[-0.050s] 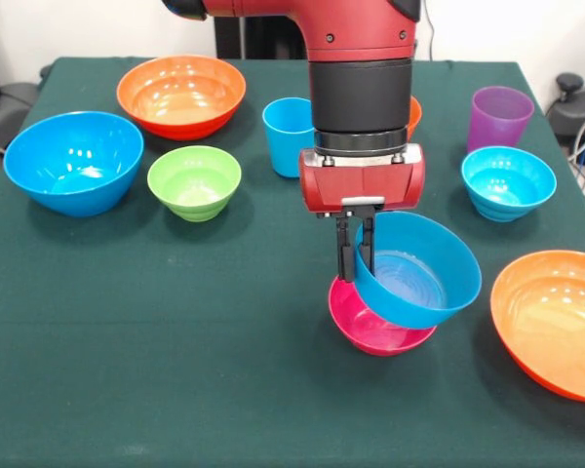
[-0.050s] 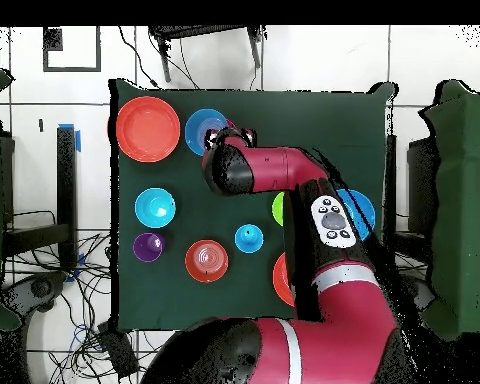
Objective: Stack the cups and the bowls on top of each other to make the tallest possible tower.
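Observation:
My gripper [image 1: 356,252] is shut on the near-left rim of a blue bowl [image 1: 416,270], one finger inside and one outside. The bowl hangs tilted, its bottom over the open mouth of a pink bowl [image 1: 370,330] that stands on the green cloth. I cannot tell whether the two bowls touch. In the overhead view the blue bowl [image 2: 204,130] shows beside the arm's wrist, and the pink bowl is hidden. A light blue cup [image 1: 289,135] and a purple cup [image 1: 499,117] stand apart at the back.
Loose on the table [image 1: 175,370] are a large orange bowl [image 1: 180,93], a large blue bowl [image 1: 73,161], a green bowl [image 1: 193,180], a cyan bowl [image 1: 507,180], an orange bowl [image 1: 556,317] at the right edge, and a small orange bowl [image 1: 413,115] behind the arm.

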Robot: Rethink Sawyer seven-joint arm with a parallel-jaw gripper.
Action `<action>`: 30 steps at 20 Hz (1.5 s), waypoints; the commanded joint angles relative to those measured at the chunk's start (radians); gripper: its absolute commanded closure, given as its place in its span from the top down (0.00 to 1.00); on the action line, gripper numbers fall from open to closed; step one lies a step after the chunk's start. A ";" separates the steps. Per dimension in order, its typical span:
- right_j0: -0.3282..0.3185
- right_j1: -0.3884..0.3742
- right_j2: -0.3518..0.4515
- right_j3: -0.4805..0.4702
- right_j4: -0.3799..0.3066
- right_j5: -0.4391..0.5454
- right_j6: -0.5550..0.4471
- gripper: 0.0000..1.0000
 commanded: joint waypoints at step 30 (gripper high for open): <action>-0.004 0.031 0.062 -0.048 -0.102 0.024 -0.076 0.00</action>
